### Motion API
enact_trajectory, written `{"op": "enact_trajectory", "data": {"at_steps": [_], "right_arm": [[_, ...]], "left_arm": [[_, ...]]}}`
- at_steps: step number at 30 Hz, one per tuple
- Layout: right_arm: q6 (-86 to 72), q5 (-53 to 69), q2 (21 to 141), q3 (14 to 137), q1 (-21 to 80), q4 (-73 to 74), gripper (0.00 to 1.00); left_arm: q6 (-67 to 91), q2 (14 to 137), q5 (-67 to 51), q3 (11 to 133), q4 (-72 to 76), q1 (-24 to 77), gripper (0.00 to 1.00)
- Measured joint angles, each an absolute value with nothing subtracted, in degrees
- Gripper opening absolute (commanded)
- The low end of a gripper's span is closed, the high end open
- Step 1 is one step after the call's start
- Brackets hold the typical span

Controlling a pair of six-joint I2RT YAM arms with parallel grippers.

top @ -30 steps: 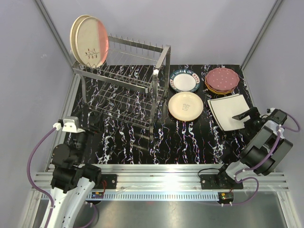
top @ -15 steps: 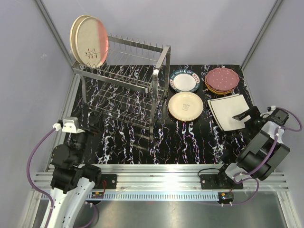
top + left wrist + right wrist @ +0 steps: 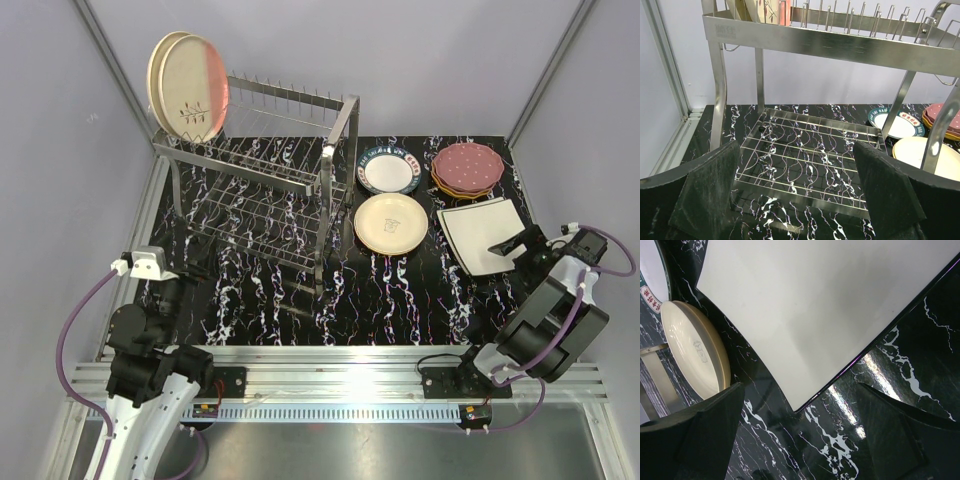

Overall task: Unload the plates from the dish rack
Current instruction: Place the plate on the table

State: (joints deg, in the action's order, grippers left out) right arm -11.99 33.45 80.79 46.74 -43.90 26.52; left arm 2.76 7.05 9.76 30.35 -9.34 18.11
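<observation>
Marbled table (image 3: 922, 357) bears square plate (image 3: 815, 305) just ahead of right pincer (image 3: 800, 395).

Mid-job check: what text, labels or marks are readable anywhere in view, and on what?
"NAN" (probably): dark rim of the white round plate; its other lettering is too small to read.
Stamped mark, top rail of the silver wire dish rack: blurred, unreadable.
Centre mark, cream round plate: too small to read.

Three views, one table (image 3: 400, 290)
Top camera is looking down from behind; left wrist is facing the dish rack (image 3: 830, 45) nearby; right wrist is looking closely at the square plate (image 3: 815, 305); all are catching the round cream plate (image 3: 390, 222).
</observation>
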Motion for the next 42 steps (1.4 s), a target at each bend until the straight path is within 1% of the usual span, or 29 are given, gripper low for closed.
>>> {"op": "enact_trajectory", "data": {"at_steps": [42], "right_arm": [[-11.2, 33.2, 77.8, 47.7, -43.9, 30.1, 1.0]], "left_arm": [[2.4, 6.4, 10.0, 30.3, -9.3, 18.3, 0.99]]}}
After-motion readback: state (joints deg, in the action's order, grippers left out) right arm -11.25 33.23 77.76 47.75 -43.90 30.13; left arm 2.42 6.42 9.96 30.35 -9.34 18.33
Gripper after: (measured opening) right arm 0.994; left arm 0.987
